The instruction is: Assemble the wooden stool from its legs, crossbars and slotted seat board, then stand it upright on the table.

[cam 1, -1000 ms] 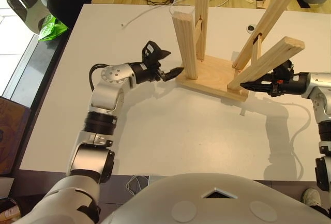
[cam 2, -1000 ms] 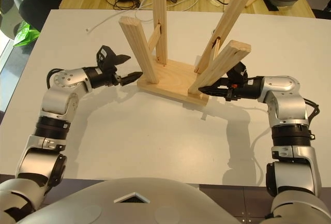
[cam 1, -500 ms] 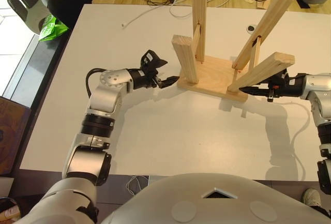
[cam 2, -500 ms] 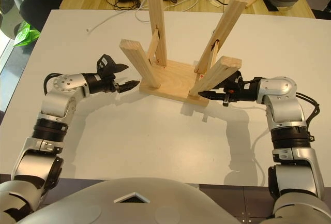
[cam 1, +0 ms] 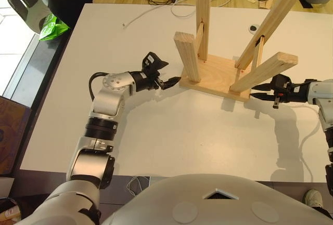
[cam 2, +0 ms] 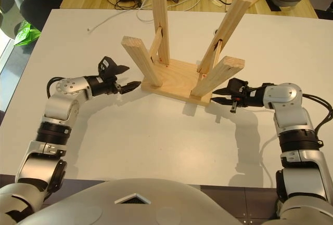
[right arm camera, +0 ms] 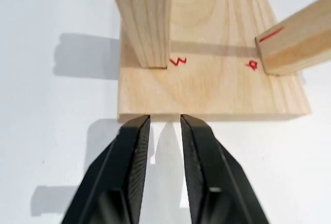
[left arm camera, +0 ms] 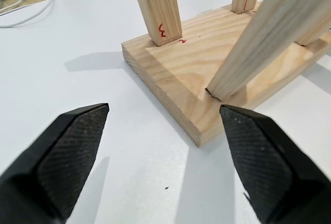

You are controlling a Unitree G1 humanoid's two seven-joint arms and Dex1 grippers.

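Stool (cam 1: pixel 217 75): pale grained wood, seat flat down, square legs (cam 1: pixel 187 58) pointing up.
My left gripper (left arm camera: pixel 163 109): wide apart.
My right gripper (right arm camera: pixel 164 118): barely apart.

right end effector (right arm camera: pixel 164 119) | fingers slightly apart | tips at seat board (right arm camera: pixel 217 92) edge

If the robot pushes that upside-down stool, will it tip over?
Probably it slides, since its seat board lies flat on the table. Pushed high on a tall leg, it might tip. It looks stiff, being solid wood.
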